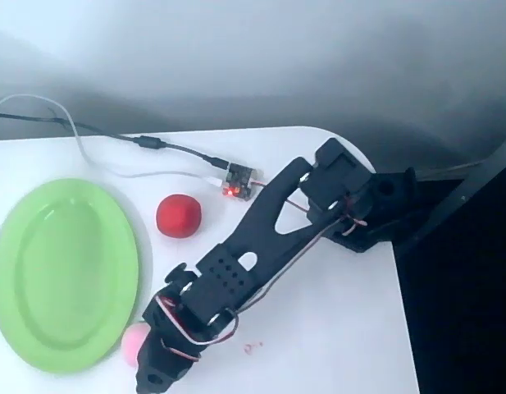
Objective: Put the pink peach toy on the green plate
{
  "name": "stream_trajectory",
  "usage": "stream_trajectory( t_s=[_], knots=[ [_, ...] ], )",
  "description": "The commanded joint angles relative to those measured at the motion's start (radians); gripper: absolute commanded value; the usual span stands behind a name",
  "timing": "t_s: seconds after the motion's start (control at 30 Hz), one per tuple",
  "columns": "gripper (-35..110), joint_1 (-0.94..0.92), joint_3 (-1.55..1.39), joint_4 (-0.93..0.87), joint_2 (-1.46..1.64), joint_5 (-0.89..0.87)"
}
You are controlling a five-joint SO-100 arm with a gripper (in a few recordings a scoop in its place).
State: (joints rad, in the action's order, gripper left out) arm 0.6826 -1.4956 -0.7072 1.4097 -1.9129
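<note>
Overhead view. The pink peach toy [135,343] lies on the bench [335,328] near its front edge, just beside the green plate [64,275] at the plate's lower right rim, and is partly hidden by the arm. The claw [158,361] sits directly over the toy; whether its fingers are spread or pinching the toy cannot be told. The plate carries nothing, so the toy is not yet delivered: securing, lifting and placing appear to be left. A red ball [179,215] rests behind, towards the bench's rear edge.
</note>
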Motion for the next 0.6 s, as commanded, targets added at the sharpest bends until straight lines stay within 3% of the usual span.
stream_trajectory(
  t_s=[0.0, 0.33, 0.5, 0.57],
  knots=[
    [35, 0.005, 0.037, -0.008, -0.012, 0.081],
    [2, 0.003, 0.028, -0.021, -0.069, 0.173],
    [0, 0.003, 0.026, -0.032, -0.066, 0.175],
    [6, 0.003, 0.021, -0.032, -0.054, 0.172]
  ],
)
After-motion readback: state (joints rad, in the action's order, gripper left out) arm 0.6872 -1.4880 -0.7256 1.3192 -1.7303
